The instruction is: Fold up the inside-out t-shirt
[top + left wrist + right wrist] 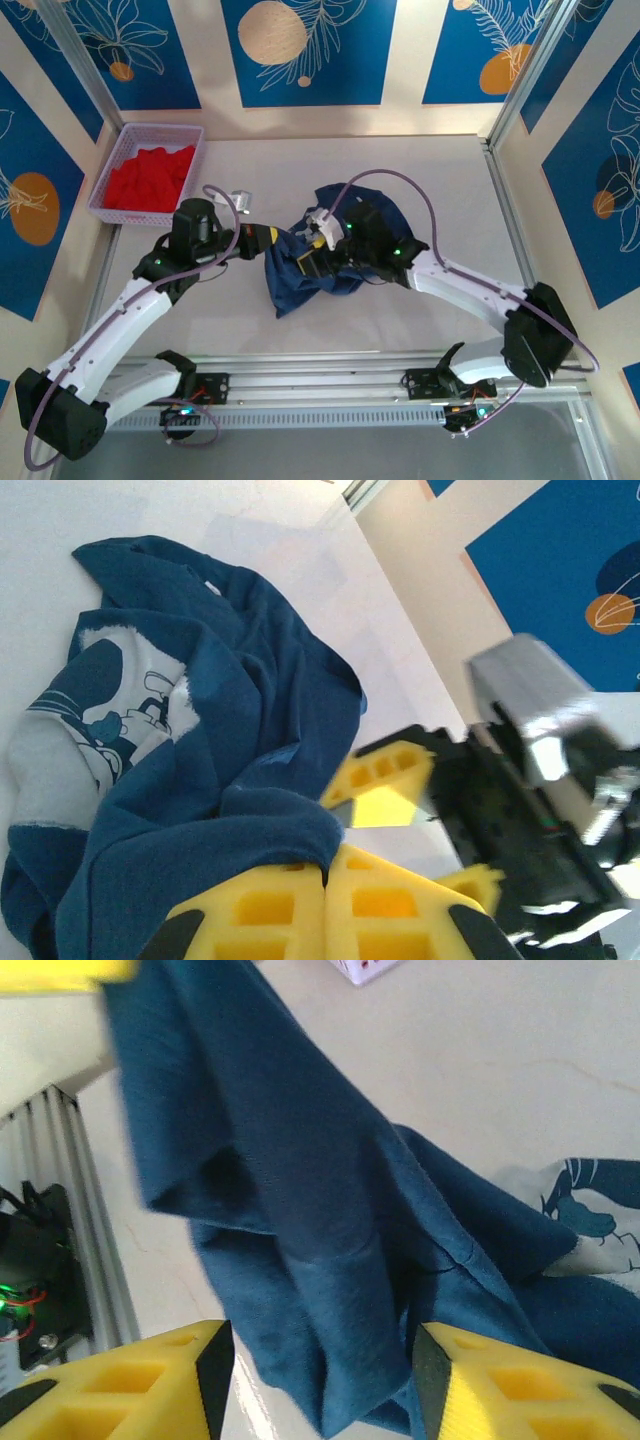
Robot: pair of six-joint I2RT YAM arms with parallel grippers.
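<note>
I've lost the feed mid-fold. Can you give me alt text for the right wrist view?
The navy t-shirt hangs in deep folds, its lower end between the right hand's two yellow fingers, which stand apart. Its pale print shows at right, on the light table.

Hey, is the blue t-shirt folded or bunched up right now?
Bunched up, not folded: the t-shirt lies in a crumpled heap with loose hanging folds, its pale print partly showing.

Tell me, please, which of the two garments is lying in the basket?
The bright red garment, heaped in the lilac basket; the navy t-shirt lies bunched on the table instead.
</note>
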